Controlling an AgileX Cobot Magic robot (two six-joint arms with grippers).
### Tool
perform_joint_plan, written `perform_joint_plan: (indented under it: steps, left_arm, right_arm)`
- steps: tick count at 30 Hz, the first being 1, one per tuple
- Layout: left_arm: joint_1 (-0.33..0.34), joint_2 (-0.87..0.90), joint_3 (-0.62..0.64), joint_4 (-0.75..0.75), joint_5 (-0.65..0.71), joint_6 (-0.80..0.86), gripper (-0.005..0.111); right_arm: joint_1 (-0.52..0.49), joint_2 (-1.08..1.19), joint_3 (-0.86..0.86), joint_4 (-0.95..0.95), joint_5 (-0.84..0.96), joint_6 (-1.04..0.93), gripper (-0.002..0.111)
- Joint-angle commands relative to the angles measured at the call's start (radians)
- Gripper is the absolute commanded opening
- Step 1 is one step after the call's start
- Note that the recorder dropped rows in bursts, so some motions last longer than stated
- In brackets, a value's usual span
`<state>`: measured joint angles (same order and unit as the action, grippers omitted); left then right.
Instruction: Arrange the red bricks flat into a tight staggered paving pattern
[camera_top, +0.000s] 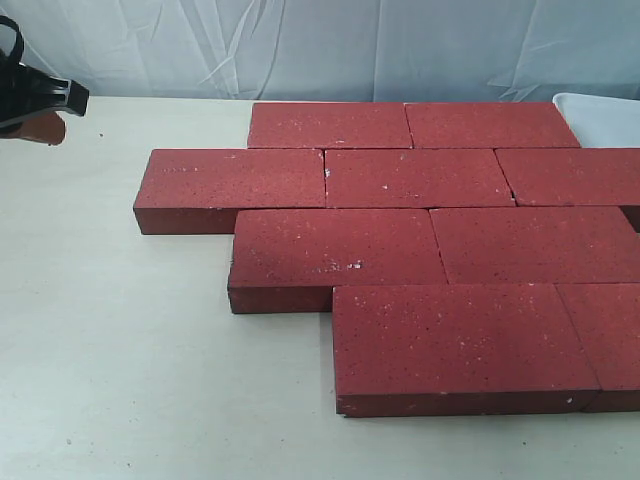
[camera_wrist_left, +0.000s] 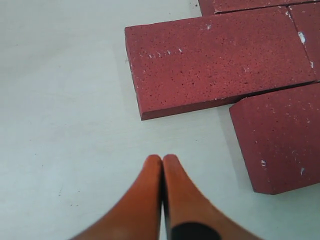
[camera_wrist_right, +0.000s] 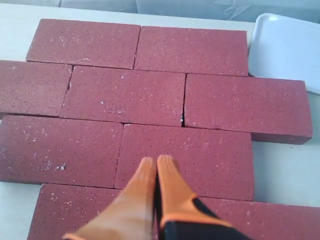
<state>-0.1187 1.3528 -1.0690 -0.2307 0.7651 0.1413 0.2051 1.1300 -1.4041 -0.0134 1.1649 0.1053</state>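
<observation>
Pale table (camera_top: 120, 380) w/ flecked red bricks (camera_top: 420, 180), flat, staggered rows.

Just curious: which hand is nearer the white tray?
Right. The right hand hovers over the bricks beside the tray; the left hand is over table past their other side.

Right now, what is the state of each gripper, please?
Left gripper: closed, holding nothing.
Right gripper: closed, holding nothing, above the bricks.
</observation>
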Motion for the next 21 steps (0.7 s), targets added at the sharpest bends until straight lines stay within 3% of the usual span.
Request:
perform_joint_plan:
  steps: [1, 15, 21]
  left_arm:
    - [-0.001, -0.01, 0.004, 0.007, -0.006, 0.0, 0.0]
    - [-0.001, -0.01, 0.004, 0.007, -0.008, 0.0, 0.0]
    - [-0.001, -0.01, 0.004, 0.007, -0.008, 0.0, 0.0]
  right_arm:
    - [-0.005, -0.104, 0.052, -0.047, -0.022, 0.021, 0.0]
    - [-0.005, -0.522, 0.482, -0.101, -0.381, 0.05, 0.0]
    - [-0.005, -0.718, 0.627, -0.124, -0.456, 0.05, 0.0]
